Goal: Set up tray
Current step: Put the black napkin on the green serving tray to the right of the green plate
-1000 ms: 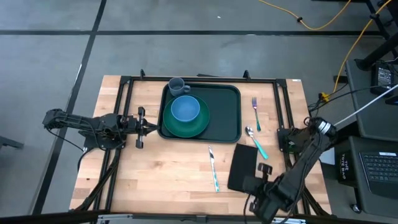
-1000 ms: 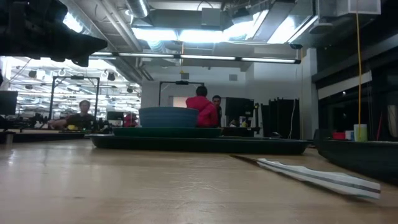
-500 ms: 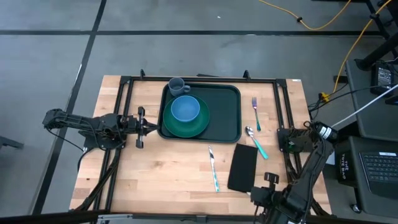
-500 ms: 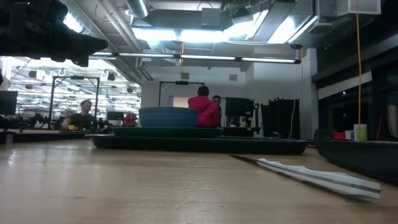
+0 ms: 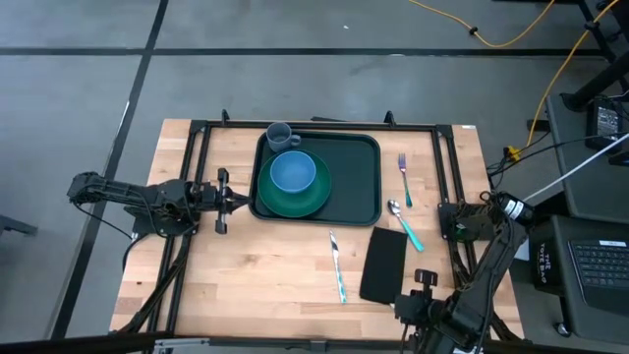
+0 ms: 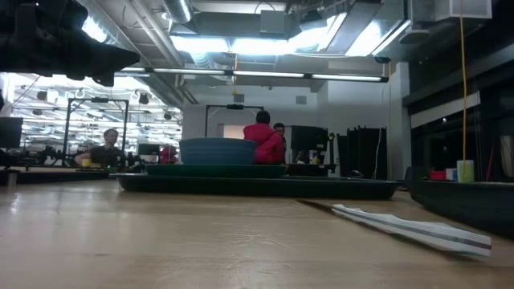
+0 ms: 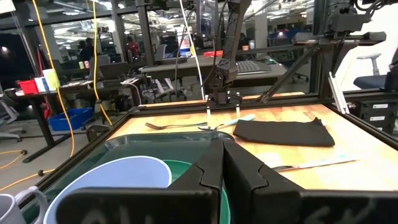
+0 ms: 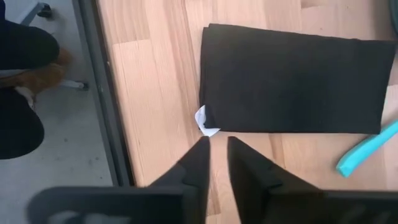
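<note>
High view: right gripper (image 5: 425, 292), fingers slightly apart, hovers near the napkin (image 5: 384, 264); next grasp it for tray (image 5: 356, 182). Left gripper (image 5: 234, 201) closed, waits.

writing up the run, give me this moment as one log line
tray: holds plate, bowl, cup | left claw: shut, at tray's edge | right claw: slightly open, above napkin corner

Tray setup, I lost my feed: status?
Left pincer shut beside tray. Right pincer slightly open over napkin corner. Napkin, knife, fork, spoon off tray.
</note>
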You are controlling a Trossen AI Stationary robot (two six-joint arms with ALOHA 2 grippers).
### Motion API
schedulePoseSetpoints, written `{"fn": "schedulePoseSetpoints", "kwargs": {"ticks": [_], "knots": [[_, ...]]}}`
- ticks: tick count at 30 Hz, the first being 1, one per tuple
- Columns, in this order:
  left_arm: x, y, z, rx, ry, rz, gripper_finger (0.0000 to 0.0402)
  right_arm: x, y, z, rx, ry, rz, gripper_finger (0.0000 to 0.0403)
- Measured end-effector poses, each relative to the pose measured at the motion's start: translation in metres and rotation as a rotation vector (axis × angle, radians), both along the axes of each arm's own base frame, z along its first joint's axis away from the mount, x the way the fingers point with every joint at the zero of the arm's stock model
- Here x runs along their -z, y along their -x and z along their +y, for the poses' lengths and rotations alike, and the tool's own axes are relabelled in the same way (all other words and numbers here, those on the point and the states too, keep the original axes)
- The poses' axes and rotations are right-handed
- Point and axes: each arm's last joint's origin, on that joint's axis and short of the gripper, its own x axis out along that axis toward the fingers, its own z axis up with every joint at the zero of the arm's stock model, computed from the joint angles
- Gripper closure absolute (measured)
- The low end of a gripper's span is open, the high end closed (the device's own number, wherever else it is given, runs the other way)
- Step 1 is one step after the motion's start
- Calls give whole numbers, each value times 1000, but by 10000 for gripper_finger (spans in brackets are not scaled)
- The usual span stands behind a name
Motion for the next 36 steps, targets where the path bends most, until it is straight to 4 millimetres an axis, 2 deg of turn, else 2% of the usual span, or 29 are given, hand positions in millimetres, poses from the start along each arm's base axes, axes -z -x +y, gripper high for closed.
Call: {"fn": "schedulePoseSetpoints", "kwargs": {"ticks": [8, 14, 26, 36], "knots": [[0, 0, 0, 0, 0, 0, 398, 0, -1, -1, 5, 34, -48, 248], [0, 0, 0, 0, 0, 0, 398, 3, -4, 1, -42, 71, -79, 207], [0, 0, 0, 0, 0, 0, 398, 59, -21, 28, -120, 130, -20, 197], [0, 0, 0, -16, 0, 0, 398, 105, -28, 39, -49, 194, 25, 197]]}}
